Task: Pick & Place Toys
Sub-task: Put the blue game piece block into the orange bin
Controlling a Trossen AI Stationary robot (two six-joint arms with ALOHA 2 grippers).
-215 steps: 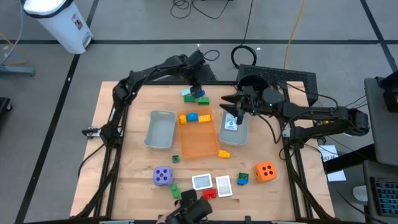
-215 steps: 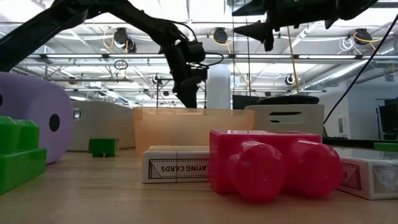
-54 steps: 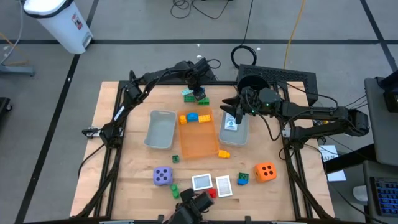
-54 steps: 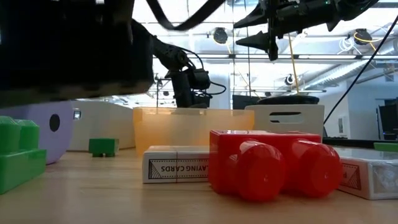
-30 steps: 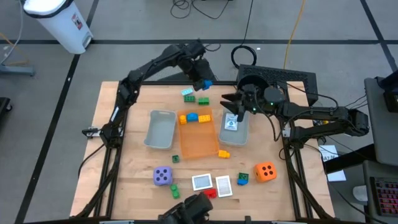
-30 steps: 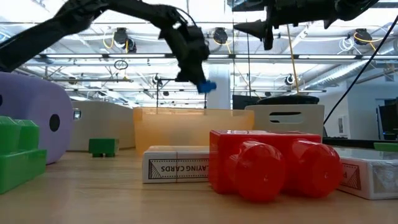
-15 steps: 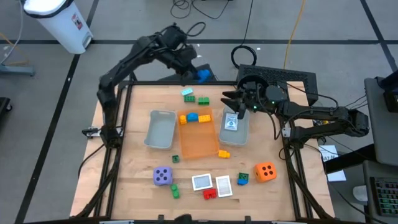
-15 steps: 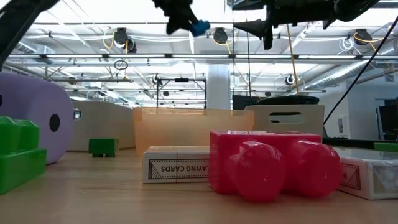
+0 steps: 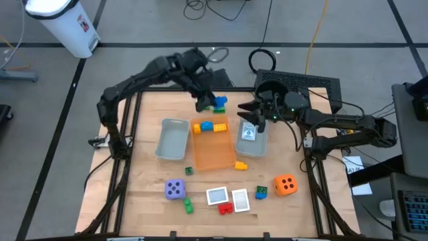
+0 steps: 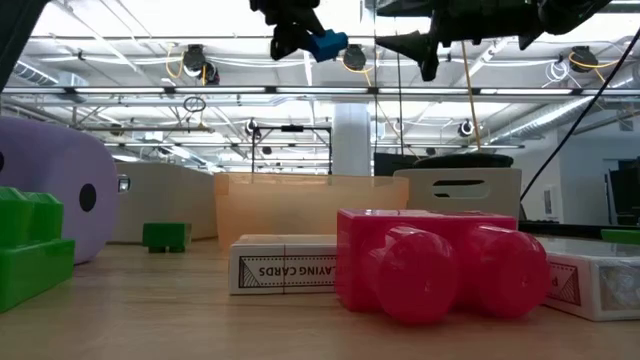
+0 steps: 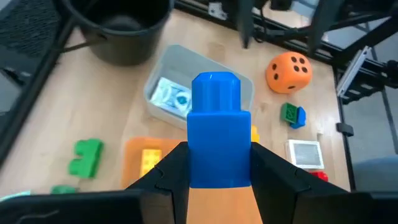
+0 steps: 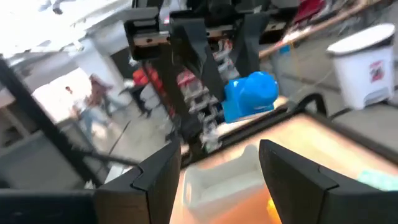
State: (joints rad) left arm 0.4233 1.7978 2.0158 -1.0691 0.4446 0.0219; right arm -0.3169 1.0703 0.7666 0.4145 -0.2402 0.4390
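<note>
Blue plastic brick [image 11: 216, 130], round stud on top, clamped in left jaws, right jaws apart.

The high camera hangs well above, looking straight down on the whole wooden table [image 9: 140, 187], its far edge at twelve o'clock. The low camera sits at table-top height near six o'clock, very close to a red brick [image 10: 430, 262], facing level toward twelve into the room. The left wrist camera looks steeply down from above the table's far end, toward three. The right wrist camera looks roughly level toward nine. All four views share the blue brick [image 9: 219, 102] [image 10: 327, 45] [image 11: 215, 130] [image 12: 250, 95].
</note>
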